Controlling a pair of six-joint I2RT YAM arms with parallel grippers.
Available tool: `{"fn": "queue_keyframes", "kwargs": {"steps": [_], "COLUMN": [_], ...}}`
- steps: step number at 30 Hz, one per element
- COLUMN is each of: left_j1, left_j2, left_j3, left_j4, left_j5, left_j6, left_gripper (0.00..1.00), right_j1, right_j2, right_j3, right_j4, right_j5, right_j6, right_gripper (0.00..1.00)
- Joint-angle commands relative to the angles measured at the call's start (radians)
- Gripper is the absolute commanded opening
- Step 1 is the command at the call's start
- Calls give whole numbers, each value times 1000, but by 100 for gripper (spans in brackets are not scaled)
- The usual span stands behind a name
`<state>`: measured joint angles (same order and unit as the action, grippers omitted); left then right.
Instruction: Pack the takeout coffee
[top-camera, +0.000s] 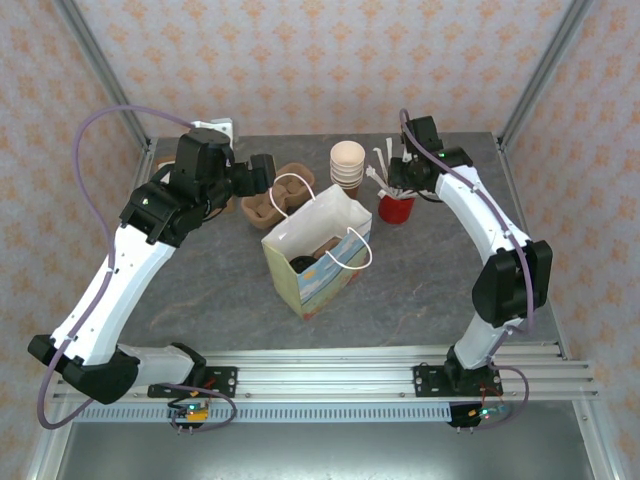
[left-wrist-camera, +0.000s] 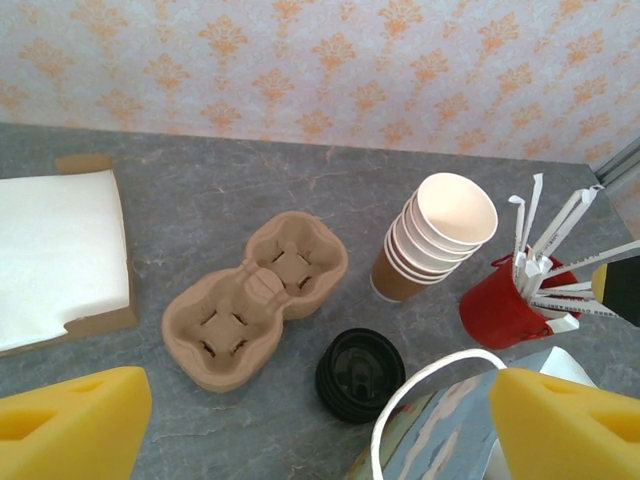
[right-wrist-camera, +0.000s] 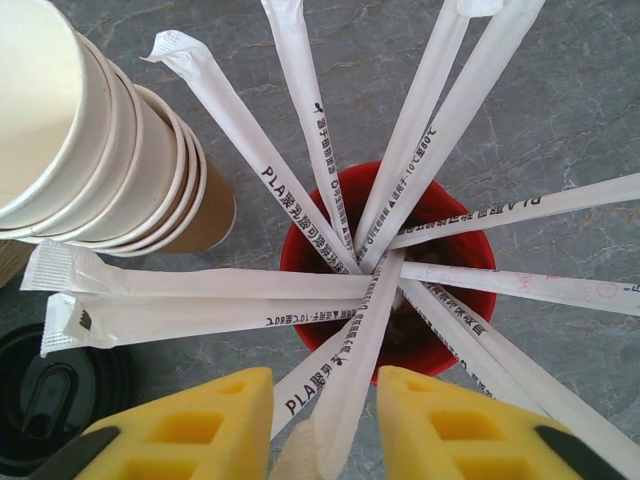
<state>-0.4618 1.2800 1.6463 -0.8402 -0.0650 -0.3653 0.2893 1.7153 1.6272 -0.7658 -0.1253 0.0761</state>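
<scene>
Fingers of the left gripper stand wide apart, empty, upper left of the paper bag. The takeout coffee appears to stand upright inside that bag, lower right of them, this arm judged nearer. Right gripper, over the red cup at upper right, flanks a wrapped stirrer closely; grip unconfirmed.

We read "PLA" with Chinese characters, also "-10°C" and "60°C", on the white paper wrappers just ahead of the right pincer.
</scene>
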Motion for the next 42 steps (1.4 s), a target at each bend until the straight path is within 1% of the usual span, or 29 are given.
{"fn": "queue_keyframes", "kwargs": {"steps": [1, 4, 8, 22, 26, 30, 33, 35, 37, 38, 39, 42], "left_j1": [11, 12, 12, 12, 13, 14, 12, 12, 14, 13, 13, 13], "left_j2": [-9, -9, -8, -8, -12, -15, -23, -28, -31, -34, -37, -53], "left_j3": [-7, -9, -8, -16, -23, -26, -32, -36, -41, -45, -53, -80], "left_j4": [16, 13, 13, 6, 0, -9, -9, -13, -23, -29, -32, -38], "left_j5": [5, 7, 11, 15, 10, 11, 10, 7, -4, -12, -18, -47], "left_j6": [20, 21, 20, 33, 42, 46, 50, 54, 60, 62, 62, 60], "left_gripper": [89, 89, 89, 89, 89, 89, 89, 89, 89, 89, 89, 89], "right_j1": [3, 7, 13, 14, 16, 16, 15, 15, 17, 17, 20, 37], "right_j2": [5, -1, -31, -173, -245, -348, -430, -482, -525, -526, -562, -579], "right_j3": [13, 11, 21, 103, 113, 124, 148, 160, 171, 175, 180, 186], "right_j4": [-34, -37, -52, -153, -176, -189, -198, -190, -176, -165, -154, -125], "right_j5": [32, 30, 44, 64, 37, -8, -59, -120, -208, -268, -324, -501], "right_j6": [-5, -5, -6, -18, -15, -8, -1, -2, 4, 9, 18, 53], "right_gripper": [28, 22, 9, 11, 10, 9, 8, 7, 6, 6, 6, 5]}}
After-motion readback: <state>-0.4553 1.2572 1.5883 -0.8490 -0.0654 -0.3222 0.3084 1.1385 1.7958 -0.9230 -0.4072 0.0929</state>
